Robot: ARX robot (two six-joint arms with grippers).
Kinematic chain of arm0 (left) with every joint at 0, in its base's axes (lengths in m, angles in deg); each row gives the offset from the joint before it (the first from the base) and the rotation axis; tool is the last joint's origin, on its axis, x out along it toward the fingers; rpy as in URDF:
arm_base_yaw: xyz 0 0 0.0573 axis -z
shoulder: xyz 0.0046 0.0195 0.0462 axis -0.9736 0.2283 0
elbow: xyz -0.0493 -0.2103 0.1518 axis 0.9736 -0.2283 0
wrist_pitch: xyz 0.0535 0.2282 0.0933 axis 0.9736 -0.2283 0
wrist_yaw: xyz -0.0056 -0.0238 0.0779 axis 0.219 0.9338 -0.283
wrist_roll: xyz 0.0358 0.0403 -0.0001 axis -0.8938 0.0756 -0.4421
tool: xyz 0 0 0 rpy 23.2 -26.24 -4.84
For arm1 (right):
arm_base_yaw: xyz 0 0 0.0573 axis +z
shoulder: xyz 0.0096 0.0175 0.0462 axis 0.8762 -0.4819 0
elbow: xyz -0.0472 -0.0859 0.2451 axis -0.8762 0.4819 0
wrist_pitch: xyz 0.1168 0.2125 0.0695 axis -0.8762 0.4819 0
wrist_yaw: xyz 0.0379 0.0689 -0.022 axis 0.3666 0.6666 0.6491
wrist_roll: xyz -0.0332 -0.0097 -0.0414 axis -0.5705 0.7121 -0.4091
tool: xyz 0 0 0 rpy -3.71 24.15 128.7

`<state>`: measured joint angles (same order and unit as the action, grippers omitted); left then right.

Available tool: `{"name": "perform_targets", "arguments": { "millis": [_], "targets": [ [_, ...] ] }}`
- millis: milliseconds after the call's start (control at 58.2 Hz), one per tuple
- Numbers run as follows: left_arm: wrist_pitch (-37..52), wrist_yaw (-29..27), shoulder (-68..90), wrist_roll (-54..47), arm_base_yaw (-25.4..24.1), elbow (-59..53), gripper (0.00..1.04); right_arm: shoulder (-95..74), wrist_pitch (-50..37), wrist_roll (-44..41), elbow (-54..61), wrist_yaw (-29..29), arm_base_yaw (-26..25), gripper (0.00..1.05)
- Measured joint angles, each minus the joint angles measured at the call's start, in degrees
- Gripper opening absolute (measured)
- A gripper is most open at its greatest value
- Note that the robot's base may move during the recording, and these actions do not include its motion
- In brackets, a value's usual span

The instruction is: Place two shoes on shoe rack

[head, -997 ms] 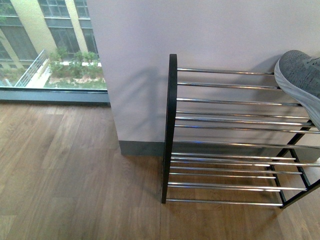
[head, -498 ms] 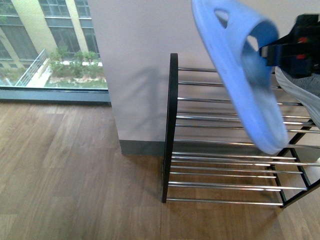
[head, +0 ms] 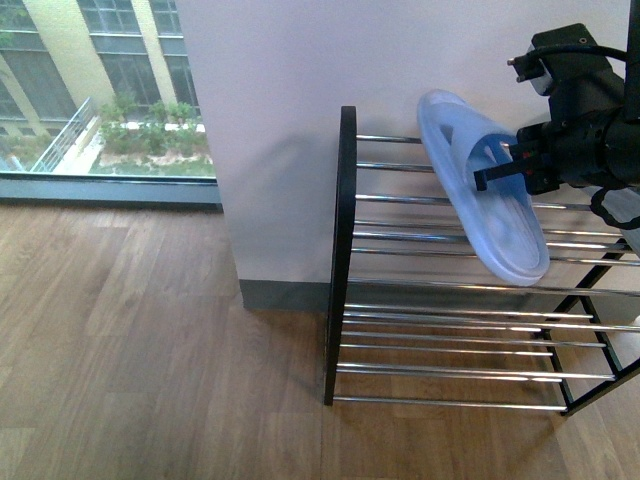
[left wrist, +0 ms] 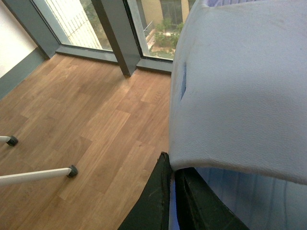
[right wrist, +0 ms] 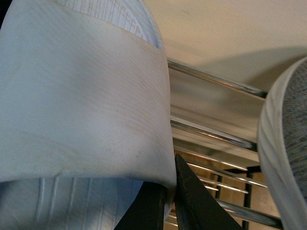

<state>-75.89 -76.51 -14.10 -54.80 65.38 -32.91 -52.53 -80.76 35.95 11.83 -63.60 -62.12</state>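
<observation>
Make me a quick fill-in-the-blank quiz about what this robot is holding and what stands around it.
The right gripper holds a light ____ slipper. The shoe rack has ____ tiers of chrome bars. The left gripper holds a second slipper above a ____ floor.
Missing words: blue; three; wooden.

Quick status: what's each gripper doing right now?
Left gripper: closed on the strap of a blue slide sandal.
Right gripper: closed on the strap of a pale blue slide sandal, close to the shoe rack.
</observation>
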Motion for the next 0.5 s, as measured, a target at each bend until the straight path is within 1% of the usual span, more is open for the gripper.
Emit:
{"name": "perform_targets", "arguments": {
  "millis": [258,498],
  "targets": [
    [0.00,0.00,0.00,0.00,0.00,0.00,0.02,-4.39,-0.22,-4.98,-5.07,-4.00,-3.85,0.02],
    [0.00,0.00,0.00,0.00,0.00,0.00,0.02,-6.08,0.37,-6.84,-8.28,-5.95,-5.53,0.02]
  ]
}}
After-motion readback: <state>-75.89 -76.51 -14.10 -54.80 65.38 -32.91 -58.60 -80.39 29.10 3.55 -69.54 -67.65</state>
